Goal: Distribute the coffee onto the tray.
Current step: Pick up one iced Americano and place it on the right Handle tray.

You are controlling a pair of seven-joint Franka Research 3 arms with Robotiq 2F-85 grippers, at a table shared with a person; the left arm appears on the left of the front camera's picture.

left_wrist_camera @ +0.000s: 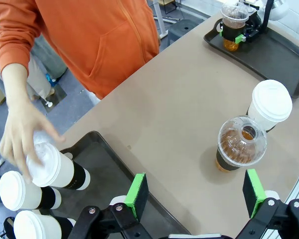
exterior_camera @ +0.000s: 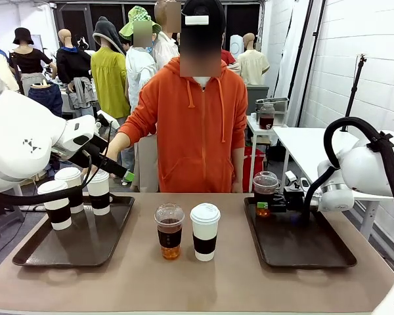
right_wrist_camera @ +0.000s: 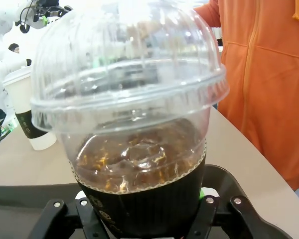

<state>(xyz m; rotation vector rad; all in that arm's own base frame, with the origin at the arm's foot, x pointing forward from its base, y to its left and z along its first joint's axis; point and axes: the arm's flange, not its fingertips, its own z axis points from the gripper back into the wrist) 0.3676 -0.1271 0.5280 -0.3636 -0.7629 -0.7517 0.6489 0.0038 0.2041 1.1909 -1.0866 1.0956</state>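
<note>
Right gripper [exterior_camera: 265, 207]: fingers clamped on the dark ribbed sleeve of a clear dome-lidded plastic cup [right_wrist_camera: 134, 124] of brown drink, at the far-left corner of the right tray [exterior_camera: 308, 246]. Can't tell if the base touches the tray.

Left gripper [left_wrist_camera: 195, 194]: green pads wide apart, empty, above the left tray [exterior_camera: 85, 252] edge.

That dark rimmed tray holds three white-lidded paper cups [exterior_camera: 56, 205] with black bands. The person's hand [left_wrist_camera: 22, 132] is on one lid.

Table [exterior_camera: 203, 282] centre: second dome cup [exterior_camera: 169, 231] just beside the fourth paper cup [exterior_camera: 205, 231].

Three paper cups [exterior_camera: 70, 190] and the person's hand [left_wrist_camera: 20, 134] crowd the left tray's [exterior_camera: 85, 252] far left; its near right lies bare. Two cups [exterior_camera: 205, 231] block mid-table. The right tray [exterior_camera: 315, 249] lies open beyond the clear cup [exterior_camera: 264, 193] at its far left.
</note>
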